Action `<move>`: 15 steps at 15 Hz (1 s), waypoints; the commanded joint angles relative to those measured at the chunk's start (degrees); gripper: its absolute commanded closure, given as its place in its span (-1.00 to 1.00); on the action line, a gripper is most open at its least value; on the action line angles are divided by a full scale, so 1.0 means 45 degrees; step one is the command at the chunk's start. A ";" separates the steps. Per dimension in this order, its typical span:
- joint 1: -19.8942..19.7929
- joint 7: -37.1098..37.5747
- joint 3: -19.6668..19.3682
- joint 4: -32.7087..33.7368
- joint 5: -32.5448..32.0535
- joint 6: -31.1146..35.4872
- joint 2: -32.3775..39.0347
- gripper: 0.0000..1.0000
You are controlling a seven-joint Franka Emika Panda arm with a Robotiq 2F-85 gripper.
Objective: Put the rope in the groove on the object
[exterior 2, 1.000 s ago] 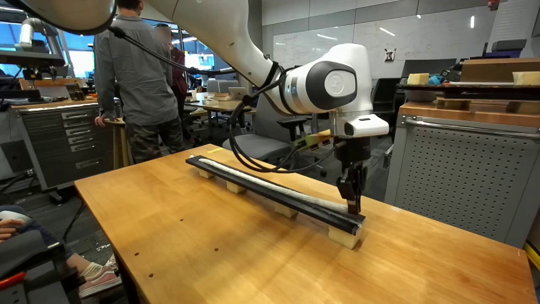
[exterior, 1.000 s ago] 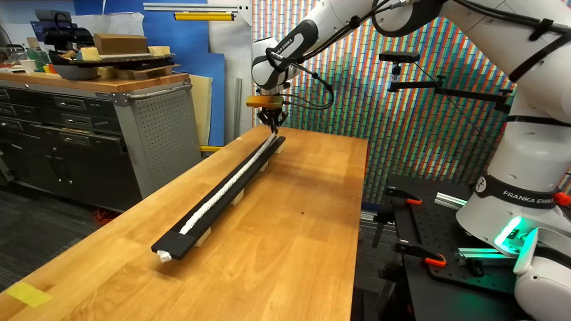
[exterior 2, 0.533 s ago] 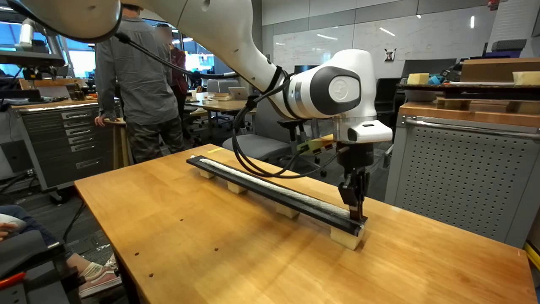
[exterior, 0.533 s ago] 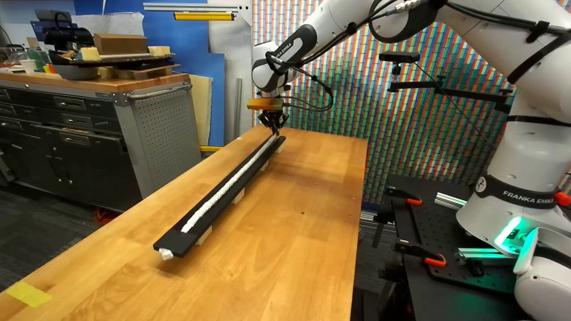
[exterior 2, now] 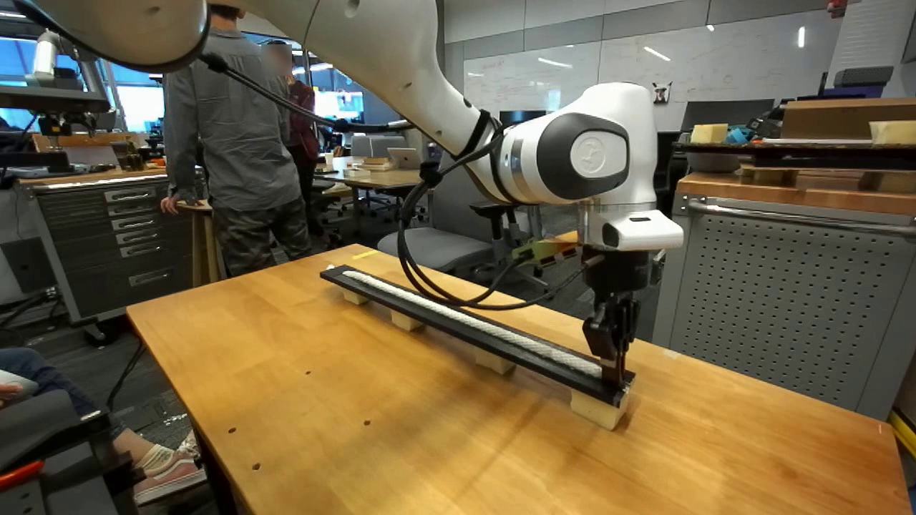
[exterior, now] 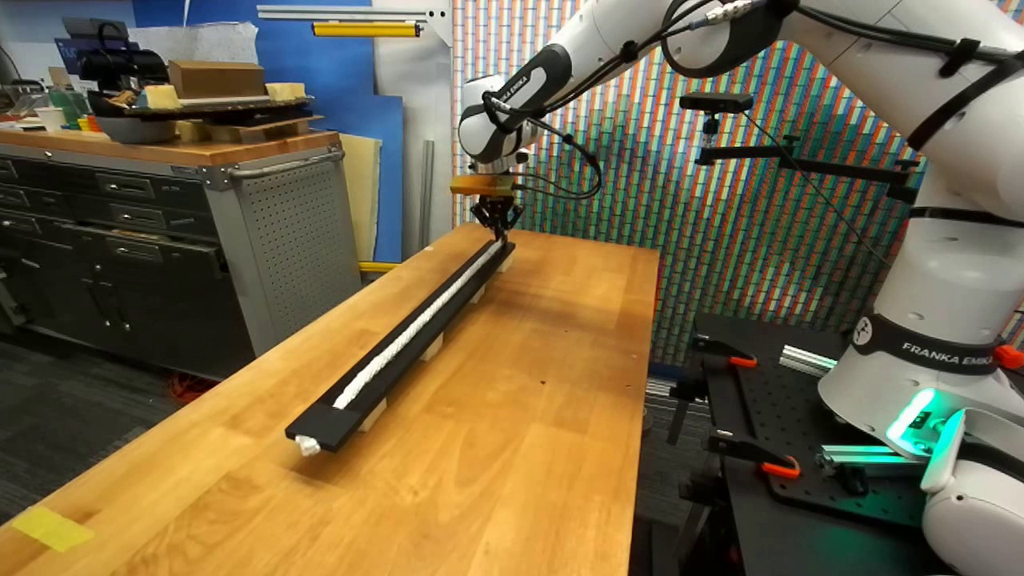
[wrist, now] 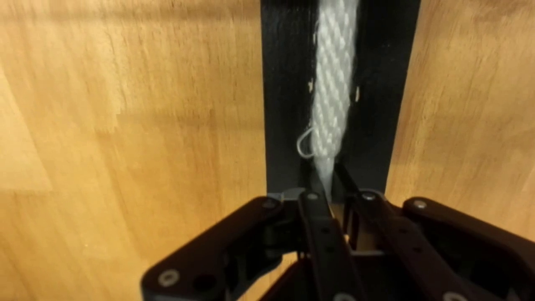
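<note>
The white rope [exterior: 408, 336] lies lengthwise along the top of the long black bar [exterior: 326, 424]. In both exterior views the rope [exterior 2: 472, 320] looks straight on the bar [exterior 2: 429, 315]. It passes under a black piece at one end, where a white tip [exterior: 307, 445] sticks out. The groove is covered by the rope; how deep the rope sits, I cannot tell. My gripper [exterior 2: 614, 373] is down at the bar's opposite end. In the wrist view the gripper [wrist: 325, 175] has its fingers close around the rope's tapered end [wrist: 332, 83]. A loose thread loop stands beside it.
Wooden blocks [exterior 2: 597, 409] raise the bar off the wooden table [exterior: 512, 448]. Yellow tape [exterior: 53, 528] is on the table. A tool cabinet [exterior 2: 794, 286] stands beyond the table. The robot's cable [exterior 2: 458, 300] hangs above the bar.
My gripper has stayed closed on the rope end. The bar and rope have shifted slightly across the table toward the robot's side, along with the gripper.
</note>
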 commanded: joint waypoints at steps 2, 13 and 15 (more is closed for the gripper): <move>-0.0550 -0.0048 0.0242 0.0683 0.0526 -0.0308 0.0240 0.23; -0.0255 -0.0706 0.0621 -0.0816 0.0657 0.0801 -0.1318 -1.00; -0.0060 -0.1124 0.0904 -0.1418 0.0622 0.1145 -0.1958 -1.00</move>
